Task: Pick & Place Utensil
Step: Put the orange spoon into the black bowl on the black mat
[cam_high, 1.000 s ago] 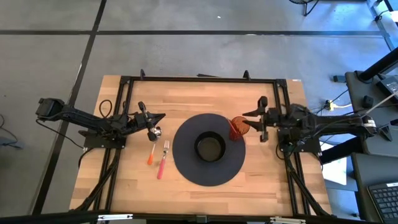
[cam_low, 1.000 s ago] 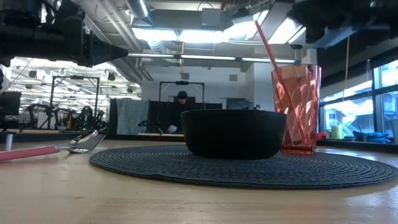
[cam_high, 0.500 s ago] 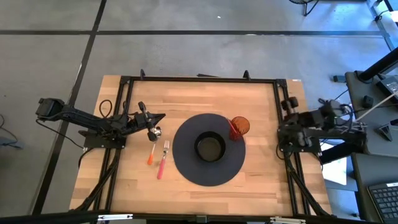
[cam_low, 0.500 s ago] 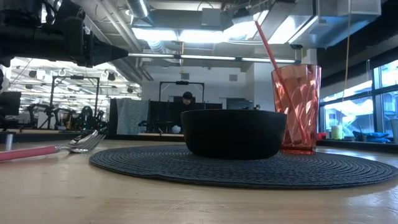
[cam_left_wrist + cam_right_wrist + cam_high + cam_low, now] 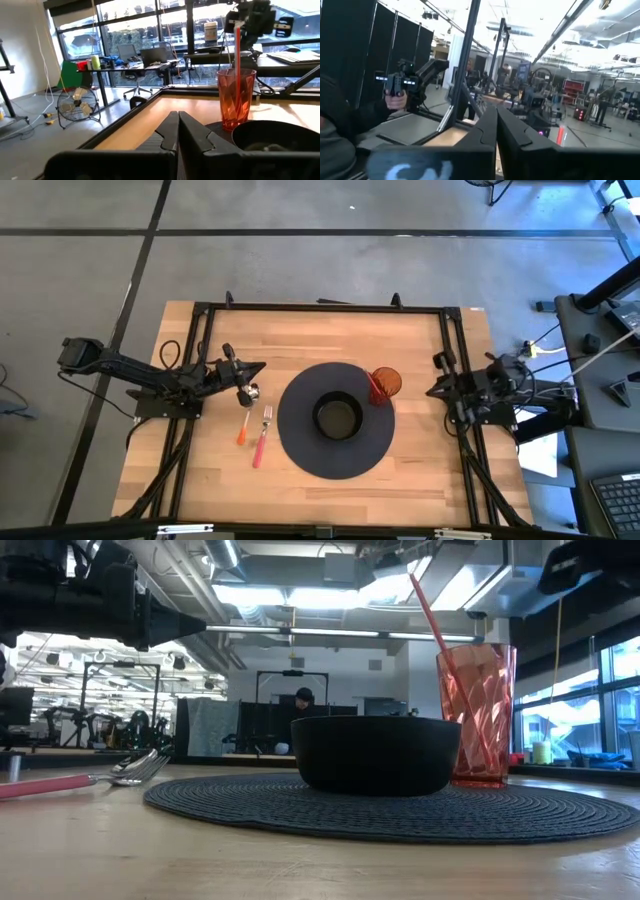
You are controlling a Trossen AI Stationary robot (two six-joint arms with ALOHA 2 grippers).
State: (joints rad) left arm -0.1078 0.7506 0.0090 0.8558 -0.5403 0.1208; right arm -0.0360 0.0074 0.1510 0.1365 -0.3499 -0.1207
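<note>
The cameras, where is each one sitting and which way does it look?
High view: above, facing straight down on the table; both arms show.
Low view: at table-top height, facing level past the bowl; an arm overhead.
Left wrist view: on the left arm, facing the cup; left gripper shut.
Right wrist view: on the right arm, facing the room; right gripper shut.
Shared: high, low and left wrist views all show bowl and cup.

mat [image 5: 300,445] round and dark at table [image 5: 330,330] centre | bowl [image 5: 337,417] black, sitting mid-mat | cup [image 5: 386,384] red with straw [image 5: 432,624], on mat's far right edge | person [image 5: 303,697] seated far back in the room
</note>
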